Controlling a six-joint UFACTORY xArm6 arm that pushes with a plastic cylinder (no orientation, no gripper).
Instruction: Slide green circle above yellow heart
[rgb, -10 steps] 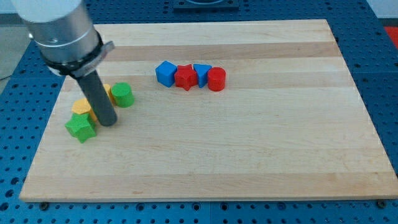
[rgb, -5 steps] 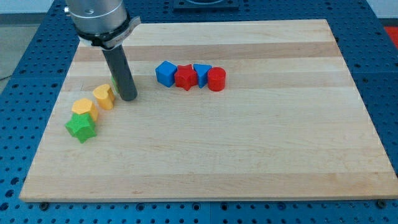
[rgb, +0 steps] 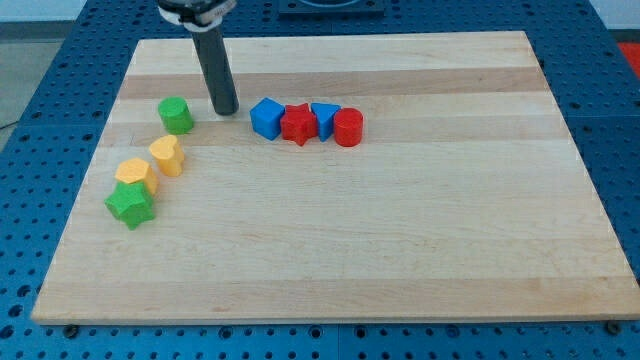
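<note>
The green circle (rgb: 176, 115) sits on the wooden board at the view's upper left. The yellow heart (rgb: 167, 156) lies just below it, a small gap apart. My tip (rgb: 226, 110) rests on the board to the right of the green circle, apart from it, and left of the blue block (rgb: 266, 117).
A yellow block (rgb: 134, 172) and a green star (rgb: 130, 205) lie below-left of the heart. A row of a blue block, a red star (rgb: 298, 124), a blue triangle (rgb: 324, 119) and a red cylinder (rgb: 348, 128) sits right of my tip. The board's top edge (rgb: 330, 36) is near.
The green circle has moved up and left to above the yellow heart. My tip has moved up and right, from beside the yellow blocks to right of the circle.
</note>
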